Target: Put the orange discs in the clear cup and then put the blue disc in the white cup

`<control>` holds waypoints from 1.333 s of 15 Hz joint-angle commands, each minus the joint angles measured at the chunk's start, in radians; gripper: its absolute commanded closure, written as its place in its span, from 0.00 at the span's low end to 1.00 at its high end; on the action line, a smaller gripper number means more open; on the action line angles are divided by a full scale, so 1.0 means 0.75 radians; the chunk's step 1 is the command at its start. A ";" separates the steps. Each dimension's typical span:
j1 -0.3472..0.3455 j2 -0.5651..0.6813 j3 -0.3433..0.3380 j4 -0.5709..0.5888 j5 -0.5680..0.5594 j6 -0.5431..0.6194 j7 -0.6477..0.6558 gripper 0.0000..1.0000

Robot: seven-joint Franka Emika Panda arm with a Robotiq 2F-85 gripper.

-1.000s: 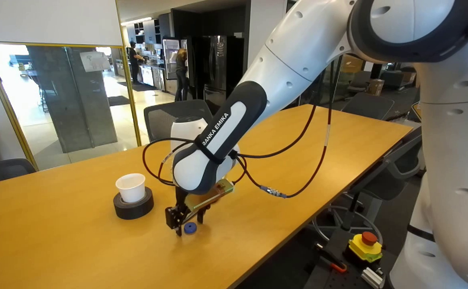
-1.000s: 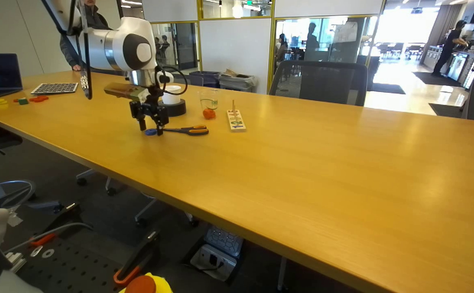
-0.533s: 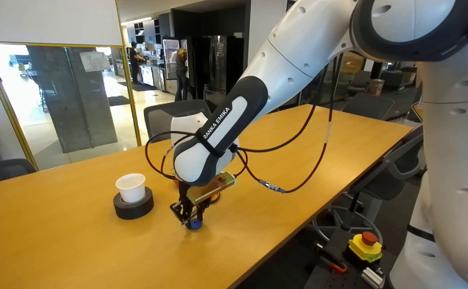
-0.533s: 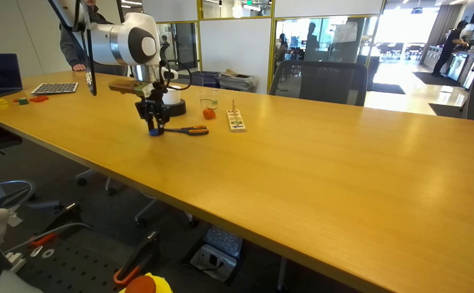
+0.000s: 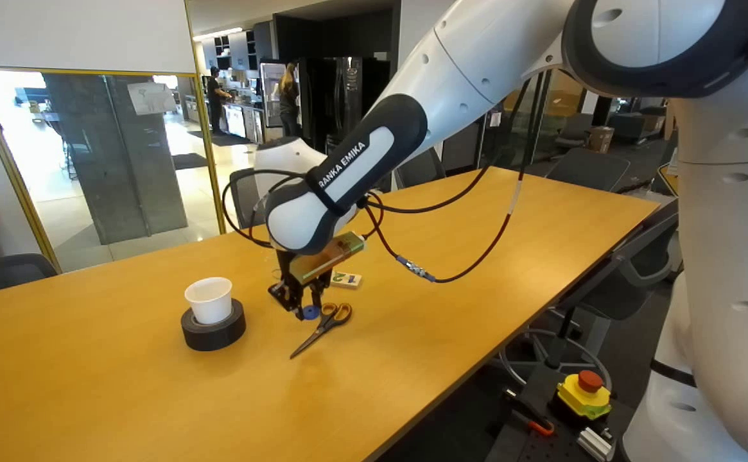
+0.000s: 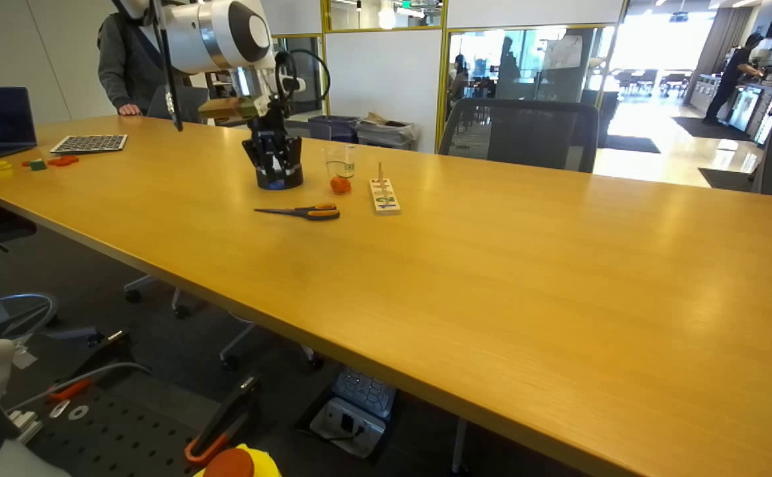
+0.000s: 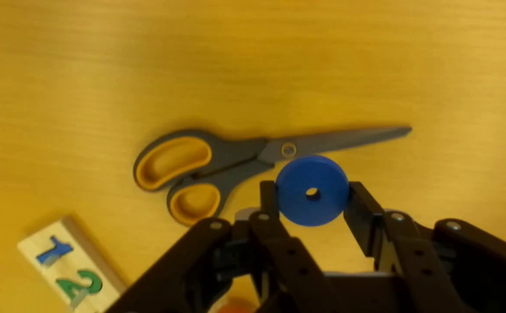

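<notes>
End effector [image 7: 312, 193] is clamped on the donut-ish blue disc [image 7: 312, 176], right of center in wrist view, woodgrain desk [image 7: 253, 65] behind.

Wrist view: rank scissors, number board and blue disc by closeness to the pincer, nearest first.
1. Blue disc: clamped in the pincer.
2. Scissors: on the table, just past the disc, handles toward picture left.
3. Number board: lower-left corner of the picture, plainly farthest.
</notes>
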 commanded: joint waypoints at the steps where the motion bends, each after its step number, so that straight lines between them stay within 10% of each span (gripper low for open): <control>1: 0.022 0.046 0.003 0.236 -0.065 -0.091 -0.008 0.82; 20: 0.016 0.481 0.132 0.959 0.129 -0.223 -0.441 0.82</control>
